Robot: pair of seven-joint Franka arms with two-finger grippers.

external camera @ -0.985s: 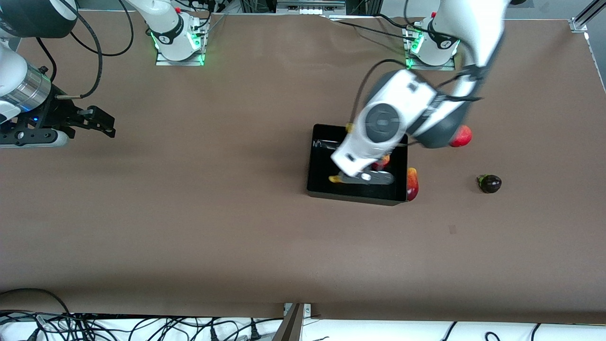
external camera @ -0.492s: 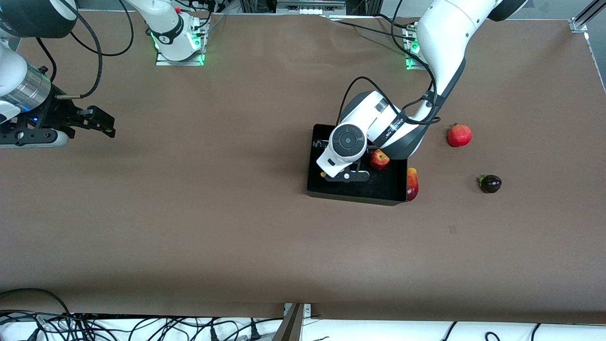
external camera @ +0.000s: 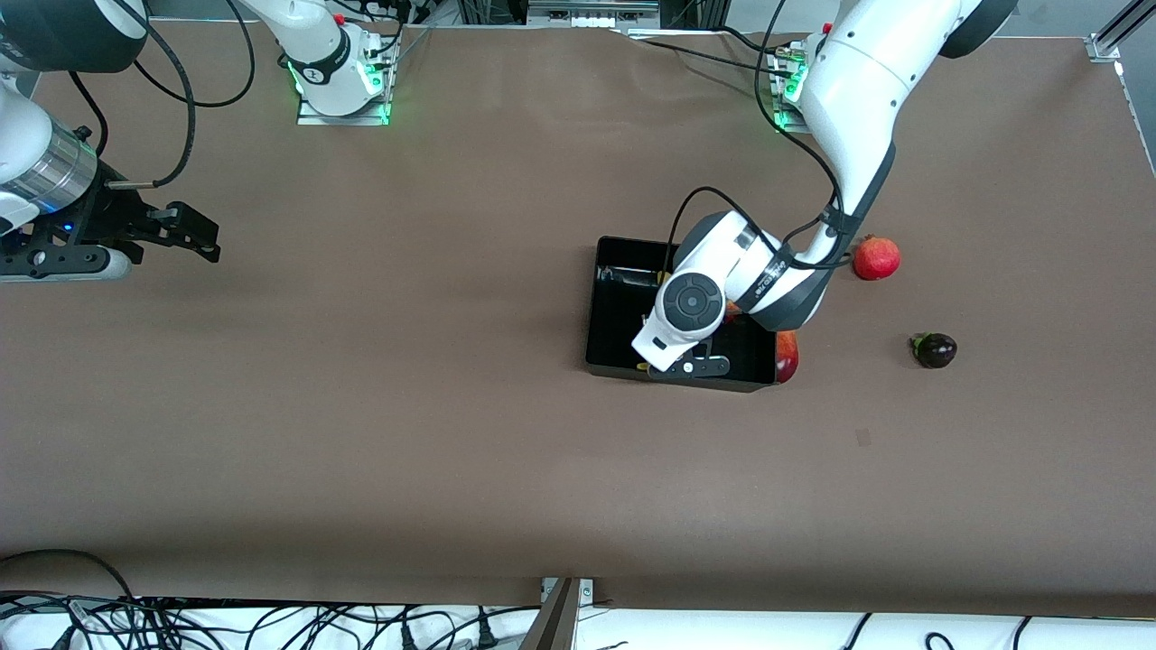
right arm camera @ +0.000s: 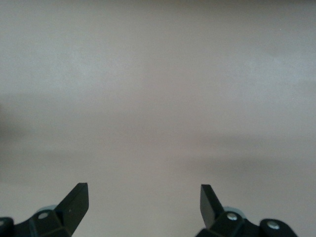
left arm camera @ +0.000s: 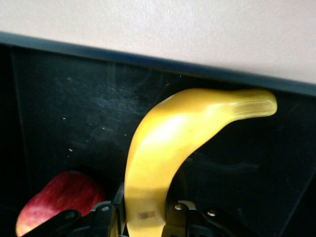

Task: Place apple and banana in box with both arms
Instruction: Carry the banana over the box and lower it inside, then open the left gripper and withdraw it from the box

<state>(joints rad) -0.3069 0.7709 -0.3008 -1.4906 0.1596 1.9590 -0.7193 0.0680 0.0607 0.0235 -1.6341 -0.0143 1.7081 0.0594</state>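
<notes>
Inside the box (external camera: 614,307), low over its floor, the left gripper (external camera: 686,366) is positioned, closed on the banana (left arm camera: 173,143). In the left wrist view the banana is seen clamped between the fingers (left arm camera: 106,217) near its middle, with part of its curve reaching away from the gripper toward the box wall (left arm camera: 148,61); its tip lies just short of that wall. Whether the banana touches the floor cannot be told. In the front view only two small yellow bits are visible, one beside the gripper, near the wall nearest the front camera, and one on the far side of the wrist.

The apple (left arm camera: 54,200) is seen in the box just beside the gripper, close to the held middle of the banana; in the front view it is mostly hidden under the left arm's wrist.

A mango (external camera: 787,354) lies on the table (external camera: 406,433) against the outside of the box wall toward the left arm's end. A pomegranate (external camera: 876,258) and a dark eggplant (external camera: 934,349) are set farther toward that end, well apart from the box.

The right gripper (external camera: 185,236) is held open over bare table near the right arm's end, where the arm waits; its fingers (right arm camera: 74,202) are spread with nothing between them.
</notes>
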